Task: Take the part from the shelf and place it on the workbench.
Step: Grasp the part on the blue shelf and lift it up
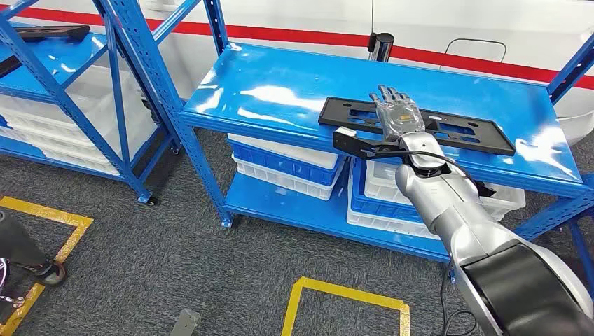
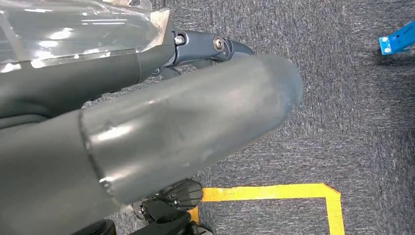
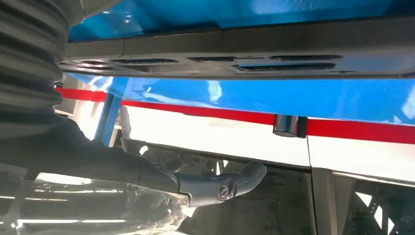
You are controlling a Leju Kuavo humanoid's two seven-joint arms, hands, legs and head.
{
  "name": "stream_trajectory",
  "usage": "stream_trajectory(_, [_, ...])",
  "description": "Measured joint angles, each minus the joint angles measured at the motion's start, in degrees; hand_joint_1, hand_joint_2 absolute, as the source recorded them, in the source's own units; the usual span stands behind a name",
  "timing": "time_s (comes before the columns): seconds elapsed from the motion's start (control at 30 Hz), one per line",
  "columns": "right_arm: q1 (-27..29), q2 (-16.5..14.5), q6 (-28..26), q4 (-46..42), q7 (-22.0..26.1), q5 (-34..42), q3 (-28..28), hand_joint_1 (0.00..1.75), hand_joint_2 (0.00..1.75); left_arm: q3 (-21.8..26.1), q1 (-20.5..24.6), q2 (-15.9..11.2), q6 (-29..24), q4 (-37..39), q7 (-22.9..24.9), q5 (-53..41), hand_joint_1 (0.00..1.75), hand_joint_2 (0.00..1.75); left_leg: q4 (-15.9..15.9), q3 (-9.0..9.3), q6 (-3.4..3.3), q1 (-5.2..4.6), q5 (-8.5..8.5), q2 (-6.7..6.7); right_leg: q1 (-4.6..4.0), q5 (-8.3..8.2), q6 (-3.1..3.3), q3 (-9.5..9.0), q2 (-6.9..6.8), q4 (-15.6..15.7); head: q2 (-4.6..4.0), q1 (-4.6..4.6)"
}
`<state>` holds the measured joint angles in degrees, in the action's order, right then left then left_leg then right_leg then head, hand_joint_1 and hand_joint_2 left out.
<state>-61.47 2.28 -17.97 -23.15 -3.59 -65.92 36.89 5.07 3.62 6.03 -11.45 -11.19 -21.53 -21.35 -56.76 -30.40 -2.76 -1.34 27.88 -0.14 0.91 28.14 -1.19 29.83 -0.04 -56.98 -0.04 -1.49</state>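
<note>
Flat black slotted plastic part is seen lying on the glossy blue metal shelf, long axis from 9 to 3 o'clock, directly beneath the right robot hand, whose fingers are spread flat, nothing gripped.

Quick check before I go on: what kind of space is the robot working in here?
Likely a factory or warehouse parts area: blue steel shelving stacked with white and blue bins, yellow floor tape marking bays on grey carpet, and a flat black part under the right hand.

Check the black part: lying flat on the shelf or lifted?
Flat: the black part lies on the blue shelf top, right hand spread over it.
</note>
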Motion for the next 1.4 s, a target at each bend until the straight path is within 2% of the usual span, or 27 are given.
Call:
stream_trajectory(0.3, [0.05,0.01,0.49,0.87,-0.44,-0.46,0.00,0.00,1.75,0.00,0.10,0.00,-0.01,0.00,0.01,-0.06,0.00,0.00,0.00,0.00,0.00,0.00,0.00,0.00,0.00,0.00,0.00,0.00,0.00,0.00,0.00,0.01])
stream_trajectory(0.57, [0.55,0.13,1.71,2.31,-2.66,-1.34,-0.13,0.00,1.75,0.28,0.25,-0.01,-0.02,0.00,-0.02,-0.08,0.00,0.00,0.00,-0.02,0.00,0.00,0.00,0.00,0.00,0.00,0.00,0.01,0.00,0.00,0.00,0.00])
stream_trajectory(0.87, [0.63,1.88,3.56,3.75,-5.08,-2.06,-1.39,0.00,1.75,0.87,0.23,-0.01,0.13,0.02,-0.02,0.48,0.00,0.00,-0.01,-0.03,0.00,0.00,0.00,-0.01,0.00,0.00,0.00,0.01,0.00,0.00,0.00,0.00])
stream_trajectory(1.23, [0.58,3.17,3.57,4.47,-5.47,-2.31,-2.83,0.00,1.75,2.29,0.17,-0.08,0.43,0.09,-0.14,1.49,0.00,0.00,-0.02,-0.03,0.00,0.01,0.00,-0.01,0.00,0.00,-0.01,0.01,0.00,0.00,0.00,0.00])
stream_trajectory(1.4, [0.55,3.38,3.75,4.74,-5.24,-2.48,-3.04,0.00,1.75,2.75,0.15,-0.20,1.19,0.13,-0.61,1.46,0.00,0.00,-0.52,-0.42,-0.26,-0.12,0.16,-0.11,0.39,-0.17,-0.30,0.07,0.00,0.09,0.00,-0.03])
